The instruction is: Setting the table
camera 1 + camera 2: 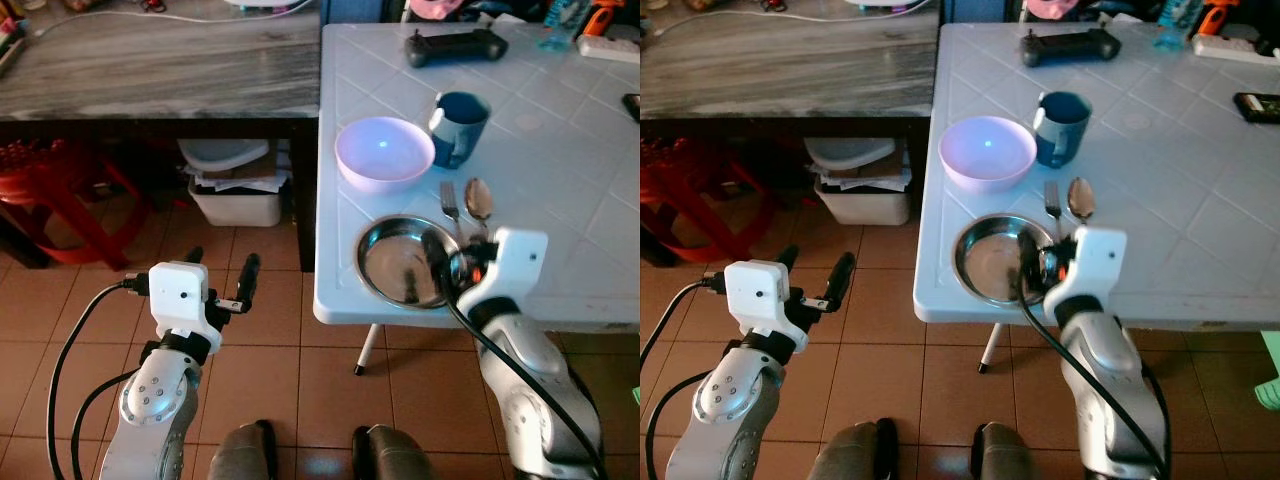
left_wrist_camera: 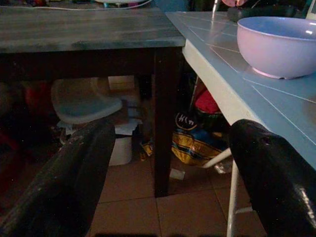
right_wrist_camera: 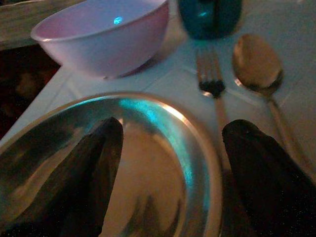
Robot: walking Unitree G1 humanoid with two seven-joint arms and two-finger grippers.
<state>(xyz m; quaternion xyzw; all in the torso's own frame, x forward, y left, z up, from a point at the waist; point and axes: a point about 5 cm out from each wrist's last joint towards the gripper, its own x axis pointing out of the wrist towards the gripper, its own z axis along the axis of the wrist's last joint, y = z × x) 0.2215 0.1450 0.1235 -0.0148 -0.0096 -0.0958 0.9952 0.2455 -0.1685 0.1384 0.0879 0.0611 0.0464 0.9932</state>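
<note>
Five pieces of tableware sit near the front-left corner of the white table [image 1: 560, 150]: a steel plate [image 1: 395, 262] at the front edge, a pale bowl [image 1: 384, 152] behind it, a blue mug [image 1: 460, 127] just right of the bowl, and a fork [image 1: 450, 205] and spoon [image 1: 479, 200] lying side by side between mug and plate. The right gripper [image 3: 168, 163] hangs over the plate's right rim, its fingers [image 3: 89, 168] spread apart, one above the plate's hollow and the other beyond the rim beside the fork's handle (whether they touch the metal cannot be told). The left gripper [image 1: 222, 282] is held over the tiled floor [image 1: 290, 330], off the table's left edge, fingers apart. A black controller [image 1: 455, 46] lies toward the back.
</note>
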